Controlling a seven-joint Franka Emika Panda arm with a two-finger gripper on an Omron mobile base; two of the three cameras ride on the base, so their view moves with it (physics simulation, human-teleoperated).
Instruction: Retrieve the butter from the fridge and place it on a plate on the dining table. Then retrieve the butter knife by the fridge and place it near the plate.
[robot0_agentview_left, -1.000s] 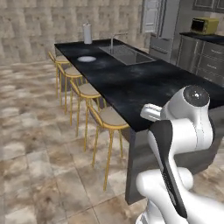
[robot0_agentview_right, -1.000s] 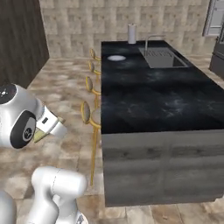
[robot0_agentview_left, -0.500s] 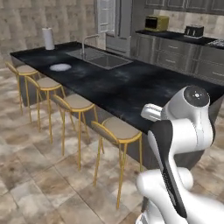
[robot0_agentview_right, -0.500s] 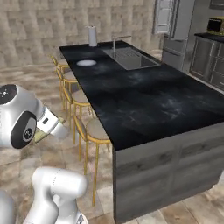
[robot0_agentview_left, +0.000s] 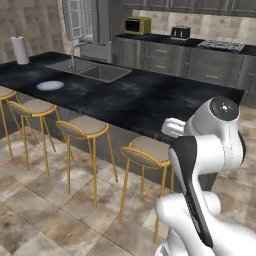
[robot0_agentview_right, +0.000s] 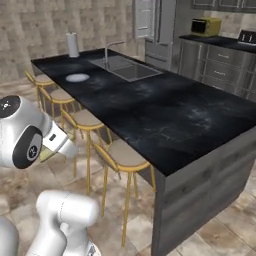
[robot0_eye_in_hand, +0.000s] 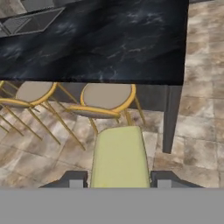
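The pincer (robot0_eye_in_hand: 118, 183) is partly closed on the pale yellow stick-shaped block of butter (robot0_eye_in_hand: 119, 157), which stands out between its two dark fingertips (robot0_eye_in_hand: 74, 180) and points away from the hand. The tips press on the block's two long sides, so the butter is held off any surface, above the tiled stone floor (robot0_eye_in_hand: 199, 118).

Beyond the butter's far end, in the hand view, is a round beige stool seat with a golden metal frame (robot0_eye_in_hand: 106, 98), and a second such stool (robot0_eye_in_hand: 33, 92) is just beside it, further from the pincer. Both are tucked against the grey base of the long dining table with its black white-veined marble surface (robot0_eye_in_hand: 109, 43), whose corner and end panel lie ahead of the pincer and a little to one side.

In the left base view the flat round pale white-blue plate (robot0_agentview_left: 50, 85) lies on that dark surface (robot0_agentview_left: 135, 97), well apart from the arm, towards the far end and near the built-in grey sink (robot0_agentview_left: 95, 71). A white roll of paper towel (robot0_agentview_left: 20, 50) stands past the plate. The tall grey French-door fridge (robot0_agentview_left: 90, 25) stands behind the sink, farther still from the pincer. In the right base view the plate (robot0_agentview_right: 77, 77) lies near the stool-side edge of the surface (robot0_agentview_right: 165, 115).
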